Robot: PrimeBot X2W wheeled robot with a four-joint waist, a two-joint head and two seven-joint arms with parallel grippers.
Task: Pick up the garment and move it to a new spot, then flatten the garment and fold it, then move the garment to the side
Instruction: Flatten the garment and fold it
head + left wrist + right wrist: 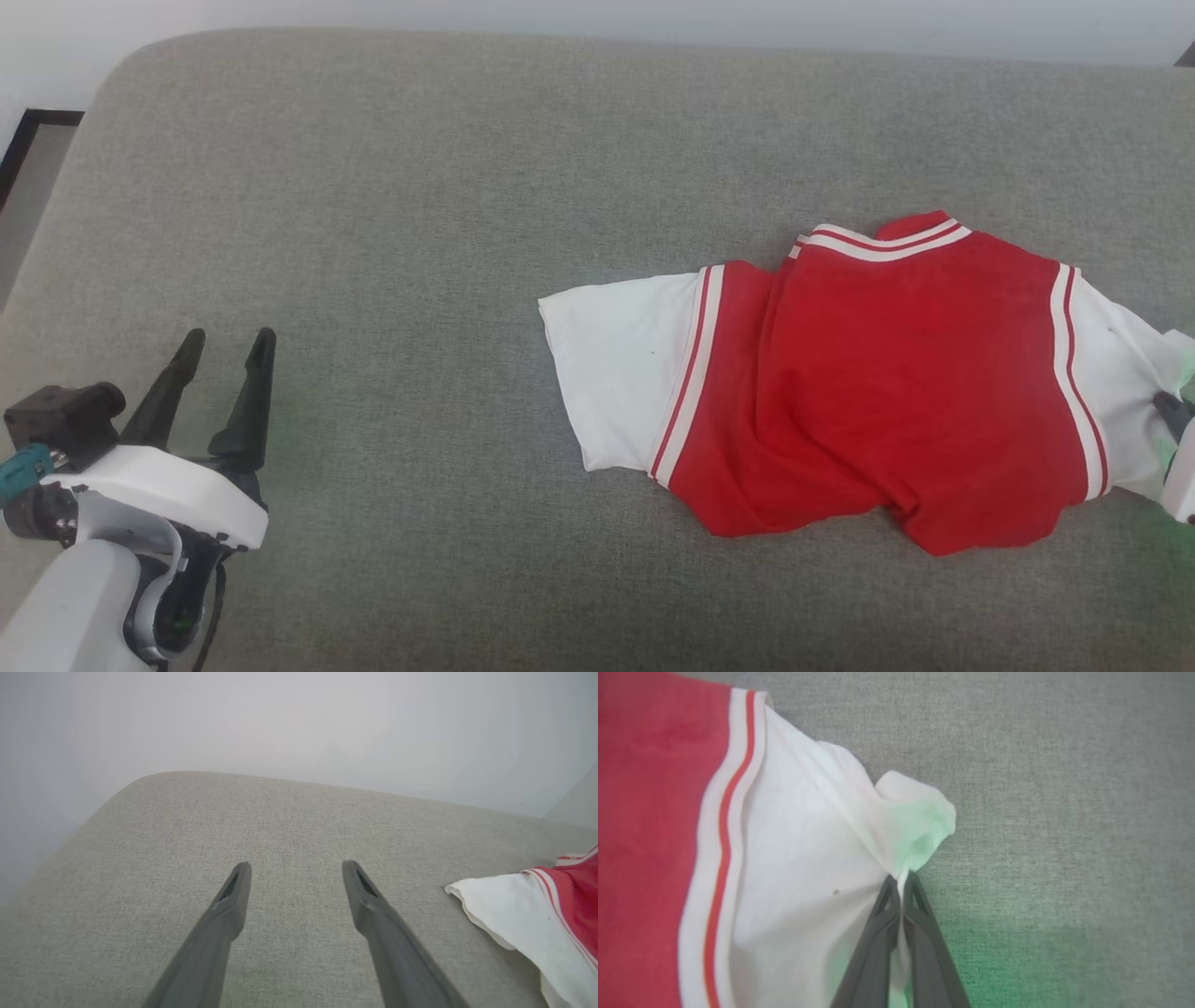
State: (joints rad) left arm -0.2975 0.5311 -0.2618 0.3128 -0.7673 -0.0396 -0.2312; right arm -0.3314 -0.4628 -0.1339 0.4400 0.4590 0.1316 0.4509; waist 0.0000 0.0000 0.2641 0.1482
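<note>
Grey cushion (448,187), white wall (299,718), red garment (887,373)

A grey woven surface (467,140) with a rounded corner spreads under and ahead of the left gripper (230,334). A pale wall (299,718) stands beyond, and a strip of floor (19,187) lies to its left.

light: bright, even, diffuse | shadows: faint | green glow on garment (775,858) edge | L wrist view: soft, edges bent
</note>
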